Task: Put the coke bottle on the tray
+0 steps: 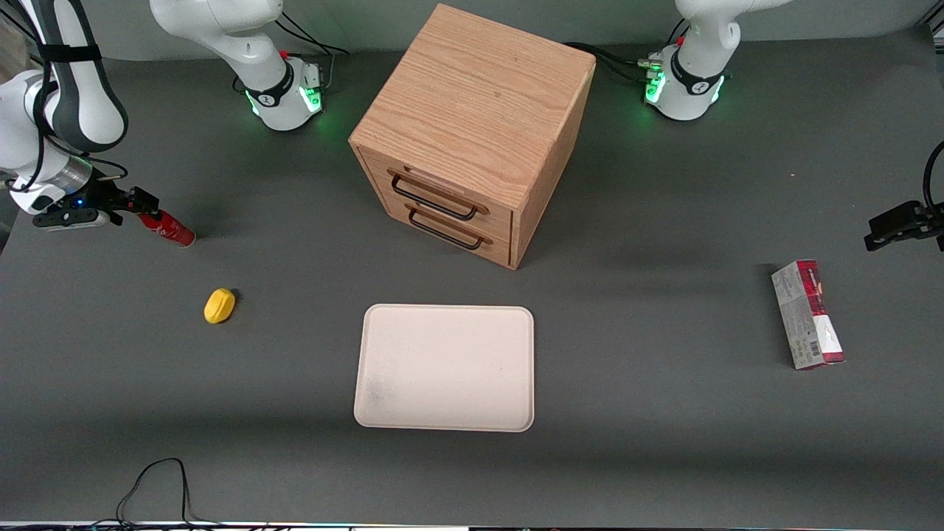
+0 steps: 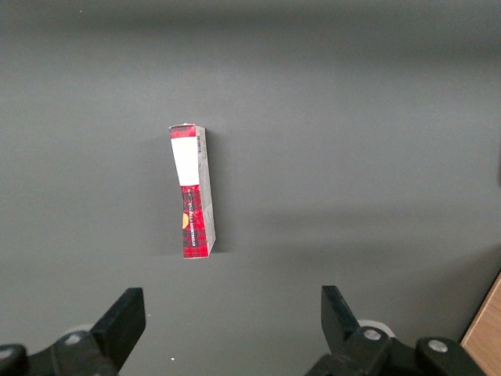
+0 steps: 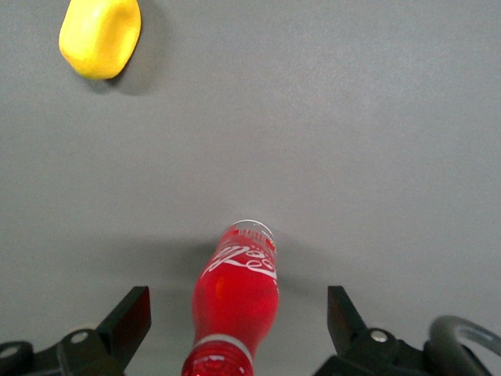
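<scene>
Currently the coke bottle (image 1: 167,228) stands upright on the grey counter (image 1: 664,442), toward the working arm's end: the cap end points up at the tool (image 1: 136,203), the base rests on the counter. In the right wrist view the tool (image 3: 239,329) is spread wide, one finger (image 3: 129,317) on each side of the bottle (image 3: 235,301), not touching it as far as I can tell. The tray (image 1: 445,366) sits well apart, nearer the front camera than the wooden drawer chest (image 1: 472,133). A yellow lump (image 1: 219,305) lies near the bottle.
</scene>
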Available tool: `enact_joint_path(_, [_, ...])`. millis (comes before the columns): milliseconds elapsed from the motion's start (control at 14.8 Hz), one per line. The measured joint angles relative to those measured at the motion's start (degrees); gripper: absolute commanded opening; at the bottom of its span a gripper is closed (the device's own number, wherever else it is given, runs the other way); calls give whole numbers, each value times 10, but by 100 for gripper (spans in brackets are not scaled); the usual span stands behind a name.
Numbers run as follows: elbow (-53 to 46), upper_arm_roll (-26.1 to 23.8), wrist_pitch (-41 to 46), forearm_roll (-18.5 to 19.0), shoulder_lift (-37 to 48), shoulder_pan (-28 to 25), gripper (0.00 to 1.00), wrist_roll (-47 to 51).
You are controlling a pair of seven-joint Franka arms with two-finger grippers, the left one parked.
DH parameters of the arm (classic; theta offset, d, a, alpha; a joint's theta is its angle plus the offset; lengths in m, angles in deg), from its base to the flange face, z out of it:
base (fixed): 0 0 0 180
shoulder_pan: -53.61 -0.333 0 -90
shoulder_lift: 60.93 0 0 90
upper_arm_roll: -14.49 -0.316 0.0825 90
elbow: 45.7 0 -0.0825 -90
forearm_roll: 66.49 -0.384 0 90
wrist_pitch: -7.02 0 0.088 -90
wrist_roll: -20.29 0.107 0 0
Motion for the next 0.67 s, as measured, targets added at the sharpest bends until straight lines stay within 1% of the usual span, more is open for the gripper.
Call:
enact_joint_path(67, [2,0,0,0,0,0,98,0])
enact_joint_path(135, [3,0,0,0,0,0,90,0])
enact_joint_path(202, [5,1,0,0,0,0,80,0])
enact_joint_path(270, [6,1,0,0,0,0,59,0])
enact_joint_path(472, [7,2,1,0,0,0,3,0])
enact_joint_path(539, [7,4,1,0,0,0,0,0])
enact_joint_path(674, [7,5,2,0,3,0,0,0])
